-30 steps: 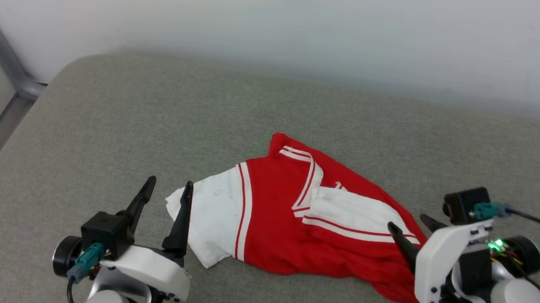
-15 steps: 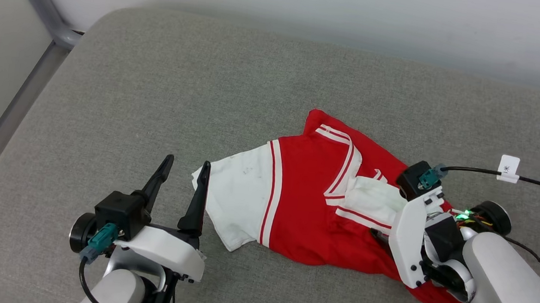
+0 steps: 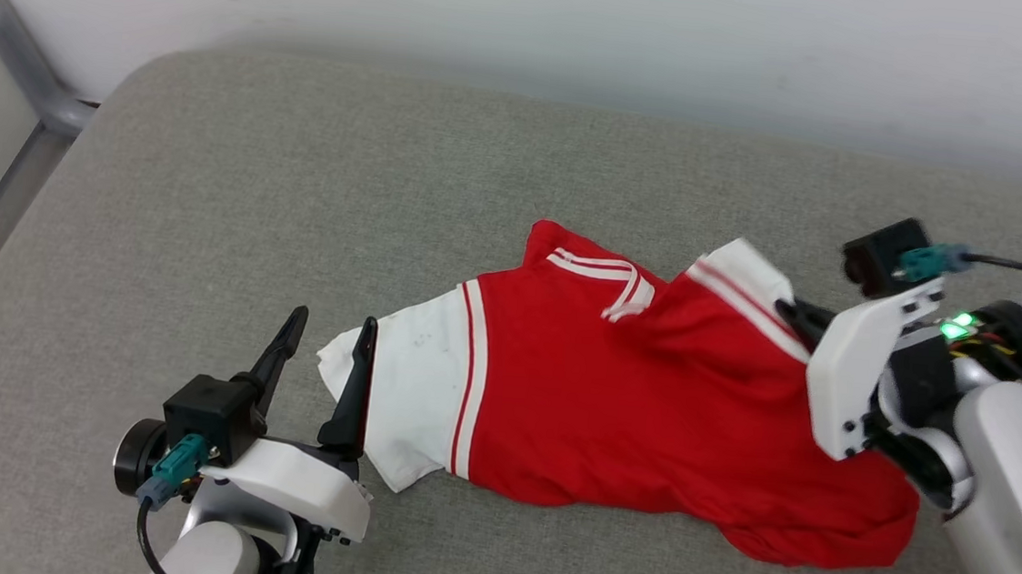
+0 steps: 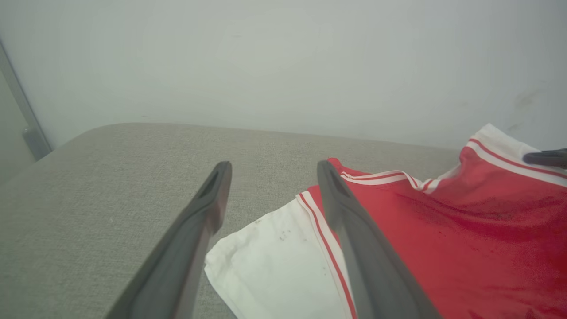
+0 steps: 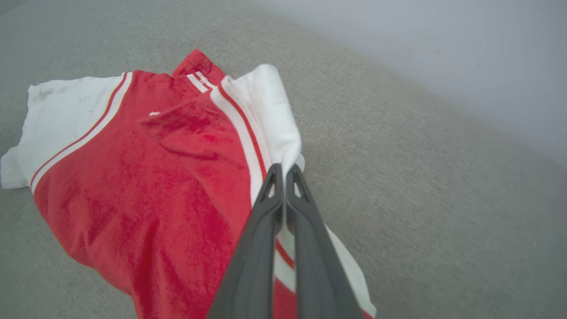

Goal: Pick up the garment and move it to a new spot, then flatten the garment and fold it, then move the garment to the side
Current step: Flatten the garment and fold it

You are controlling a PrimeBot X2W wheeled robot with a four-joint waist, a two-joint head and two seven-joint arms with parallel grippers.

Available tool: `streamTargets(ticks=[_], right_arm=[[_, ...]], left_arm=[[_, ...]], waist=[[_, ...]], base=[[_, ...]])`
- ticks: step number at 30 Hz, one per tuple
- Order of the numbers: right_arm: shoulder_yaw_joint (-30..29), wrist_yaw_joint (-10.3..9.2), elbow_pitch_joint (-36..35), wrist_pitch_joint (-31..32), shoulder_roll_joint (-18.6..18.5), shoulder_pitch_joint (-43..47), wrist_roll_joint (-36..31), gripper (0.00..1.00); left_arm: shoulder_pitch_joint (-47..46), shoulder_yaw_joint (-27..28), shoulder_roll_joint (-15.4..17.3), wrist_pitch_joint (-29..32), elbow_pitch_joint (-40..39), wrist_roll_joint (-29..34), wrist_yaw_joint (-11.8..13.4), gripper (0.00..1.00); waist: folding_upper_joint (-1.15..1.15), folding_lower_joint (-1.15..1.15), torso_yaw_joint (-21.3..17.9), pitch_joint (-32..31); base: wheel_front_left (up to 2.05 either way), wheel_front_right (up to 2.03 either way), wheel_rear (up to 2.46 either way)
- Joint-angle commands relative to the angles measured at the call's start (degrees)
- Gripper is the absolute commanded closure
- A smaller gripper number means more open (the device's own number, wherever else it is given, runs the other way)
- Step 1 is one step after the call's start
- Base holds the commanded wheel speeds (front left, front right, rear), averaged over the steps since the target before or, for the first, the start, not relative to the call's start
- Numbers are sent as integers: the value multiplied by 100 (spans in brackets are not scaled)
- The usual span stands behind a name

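The garment (image 3: 647,407) is a red jersey T-shirt with white sleeves and striped trim, lying crumpled on the grey cushion (image 3: 299,197). My right gripper (image 3: 787,311) is shut on its white right sleeve (image 5: 266,110), holding that sleeve raised off the cushion. In the right wrist view the two fingers (image 5: 283,173) pinch the sleeve's white cloth. My left gripper (image 3: 330,332) stands open low on the left, its right finger over the edge of the other white sleeve (image 4: 274,261), with nothing between the fingers (image 4: 212,199).
The grey cushion runs back to a pale wall (image 3: 585,37). A grey metal rail (image 3: 17,75) slants along the cushion's left side. Bare cushion lies behind and to the left of the garment.
My right gripper has closed on the garment's white sleeve and pulled it up and to the right, unfolding the red body. The left gripper stays open. The camera shifted between frames.
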Motion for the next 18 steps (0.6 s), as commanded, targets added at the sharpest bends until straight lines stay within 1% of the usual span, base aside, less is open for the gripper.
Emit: streamTargets(ticks=[1,5,8,9,10,13,14,15,16,18], right_arm=[[-332,-5,-141,-111,-84,122,-112,100],[-1188,-6,-406,-23,-133,585,-410,100],[-1855,-6,-577,133,-15,1128,-629,100],[-1855,-6,-577,133,-15,1128,-629,100],[-2471,-5,-644,269,234,1760,-786,100],[-2960,-5,-605,289,546,2319,-953,100],[-3075,-5,-594,230,659,2443,-997,89],[-3164,-5,-578,181,774,2559,-1030,59],[-3251,-5,-560,63,883,2645,-1031,0],[-3424,-5,-584,-271,1062,2747,-1094,0]], left_arm=[[89,39,25,-13,-16,18,36,0],[173,59,71,-13,-48,15,49,0],[223,59,104,9,-72,-5,72,0],[223,59,104,9,-72,-5,72,0],[273,49,128,40,-92,-28,90,0],[293,31,144,71,-114,-46,96,0],[303,27,151,97,-113,-50,95,0],[308,32,159,97,-123,-48,100,0],[312,31,170,114,-122,-53,98,0],[318,25,175,119,-123,-69,105,0]], waist=[[0,0,-203,-126],[0,0,-426,-208],[0,0,-552,-238],[0,0,-552,-238],[0,0,-638,-236],[0,0,-693,-214],[0,0,-710,-212],[0,0,-727,-202],[0,0,-740,-192],[0,0,-753,-188]], base=[[0,0,0],[0,0,0],[0,0,0],[0,0,0],[0,0,0],[0,0,0],[0,0,0],[0,0,0],[0,0,0],[0,0,0]])
